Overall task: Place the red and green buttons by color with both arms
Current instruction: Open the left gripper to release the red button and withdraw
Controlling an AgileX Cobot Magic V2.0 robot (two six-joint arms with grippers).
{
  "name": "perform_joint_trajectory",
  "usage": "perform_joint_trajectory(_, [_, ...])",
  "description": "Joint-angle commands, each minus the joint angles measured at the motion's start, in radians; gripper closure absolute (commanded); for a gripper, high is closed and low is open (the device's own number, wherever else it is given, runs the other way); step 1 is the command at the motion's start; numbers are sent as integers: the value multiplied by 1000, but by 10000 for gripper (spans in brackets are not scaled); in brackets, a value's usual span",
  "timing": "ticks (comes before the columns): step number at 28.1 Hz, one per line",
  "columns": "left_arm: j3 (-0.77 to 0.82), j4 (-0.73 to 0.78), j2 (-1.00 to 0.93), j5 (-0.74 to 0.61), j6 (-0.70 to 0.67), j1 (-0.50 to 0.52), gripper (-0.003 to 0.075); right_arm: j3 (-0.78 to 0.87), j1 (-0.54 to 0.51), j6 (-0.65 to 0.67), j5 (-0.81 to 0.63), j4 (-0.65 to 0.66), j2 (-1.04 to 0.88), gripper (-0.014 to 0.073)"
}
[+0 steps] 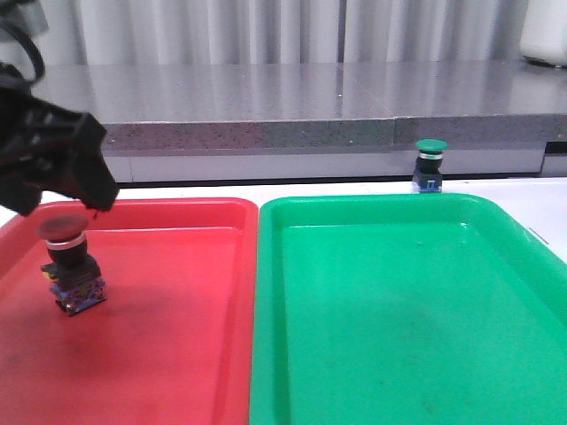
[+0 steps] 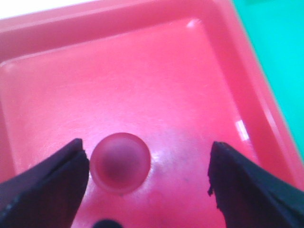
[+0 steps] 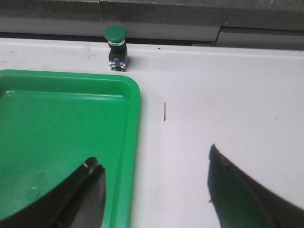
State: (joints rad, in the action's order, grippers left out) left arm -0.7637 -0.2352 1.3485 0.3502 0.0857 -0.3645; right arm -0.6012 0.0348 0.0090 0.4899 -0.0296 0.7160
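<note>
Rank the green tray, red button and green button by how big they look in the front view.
1. green tray, by far the largest.
2. red button.
3. green button.
The red button looks bigger, but it sits nearer the camera, so the two buttons may well match in real size.

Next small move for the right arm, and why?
Probably advance the right tool toward the green button. Its jaws are open and empty, and that button stands upright on the table beyond the green tray, not in it. The red button already sits in the red tray.
</note>
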Motion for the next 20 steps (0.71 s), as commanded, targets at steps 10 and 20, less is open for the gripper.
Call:
perform_joint_trajectory(10, [-22, -9, -378, 179, 3, -9, 209, -31, 1, -9, -69, 4, 4, 105])
perform_joint_trajectory(20, [25, 25, -651, 303, 3, -9, 209, -31, 1, -9, -69, 4, 4, 105])
